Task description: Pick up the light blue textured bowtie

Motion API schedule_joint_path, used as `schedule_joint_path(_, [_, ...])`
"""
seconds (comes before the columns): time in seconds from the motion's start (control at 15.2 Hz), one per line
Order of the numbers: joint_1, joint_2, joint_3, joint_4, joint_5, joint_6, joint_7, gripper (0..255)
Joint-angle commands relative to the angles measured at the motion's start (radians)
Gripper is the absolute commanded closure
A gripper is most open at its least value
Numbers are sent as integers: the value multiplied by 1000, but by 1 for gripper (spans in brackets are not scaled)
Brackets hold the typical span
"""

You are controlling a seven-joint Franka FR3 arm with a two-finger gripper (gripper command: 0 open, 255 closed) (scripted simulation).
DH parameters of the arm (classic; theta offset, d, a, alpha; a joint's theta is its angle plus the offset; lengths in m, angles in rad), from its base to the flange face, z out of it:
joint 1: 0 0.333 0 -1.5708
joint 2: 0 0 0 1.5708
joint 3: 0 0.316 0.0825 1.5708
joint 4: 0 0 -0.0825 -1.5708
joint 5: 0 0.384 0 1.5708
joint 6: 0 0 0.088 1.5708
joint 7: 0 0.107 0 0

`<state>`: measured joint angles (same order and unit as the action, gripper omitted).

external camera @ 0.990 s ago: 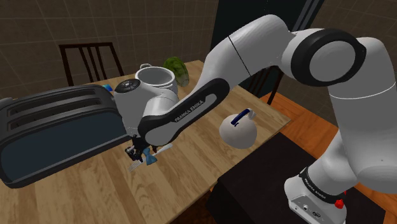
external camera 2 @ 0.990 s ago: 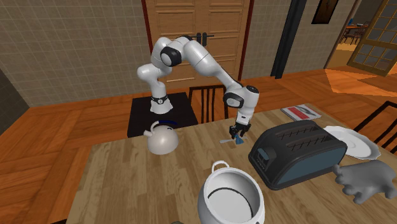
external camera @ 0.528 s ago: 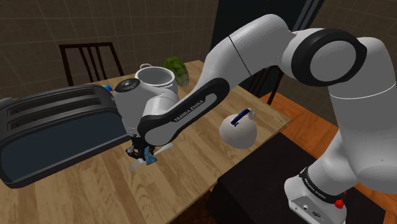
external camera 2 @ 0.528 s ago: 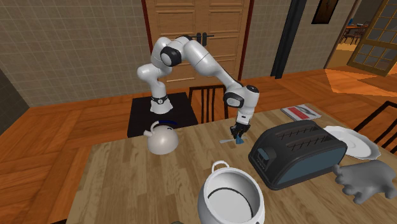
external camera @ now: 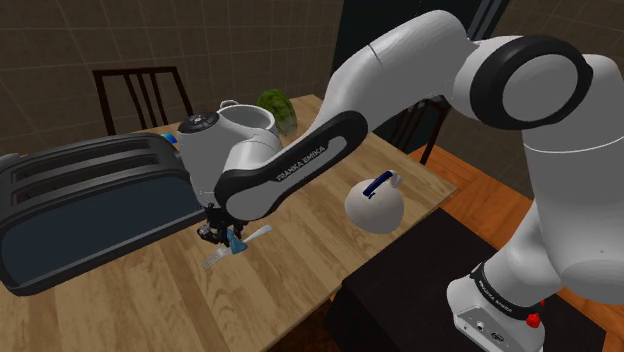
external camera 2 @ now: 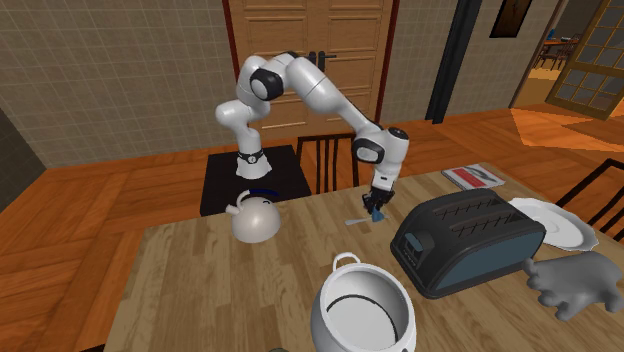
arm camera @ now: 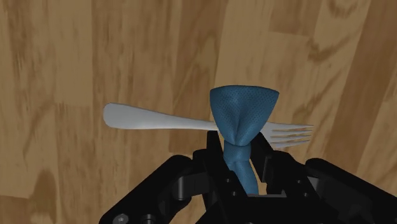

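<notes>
Gripper [external camera: 222,238] fingers pinched on the blue bowtie [arm camera: 242,118], which sits over a white fork [arm camera: 153,119] lying on the tabletop [external camera: 150,300], toward the stand-side edge. Toaster [external camera: 90,200] close beside, blocking that side. Kettle [external camera: 373,205] well apart along the same edge, pot [external camera: 250,120] farther in. Bare wood between fork and kettle.

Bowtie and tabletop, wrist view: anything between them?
Yes. A white fork crosses behind the blue bowtie, between it and the wooden table. The wrist view shows this plainly.
</notes>
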<state>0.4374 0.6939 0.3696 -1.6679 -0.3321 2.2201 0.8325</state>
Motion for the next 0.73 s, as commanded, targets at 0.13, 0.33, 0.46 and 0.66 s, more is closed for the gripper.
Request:
schedule_joint_path(0.13, [-7, -33, 11, 2, 14, -35, -9, 255])
schedule_joint_path(0.33, [-12, -58, 18, 5, 24, -62, -15, 255])
schedule_joint_path(0.46, [-15, -74, 23, 8, 31, -80, -19, 255])
schedule_joint_path(0.66, [-17, -83, 26, 10, 35, -90, -22, 255])
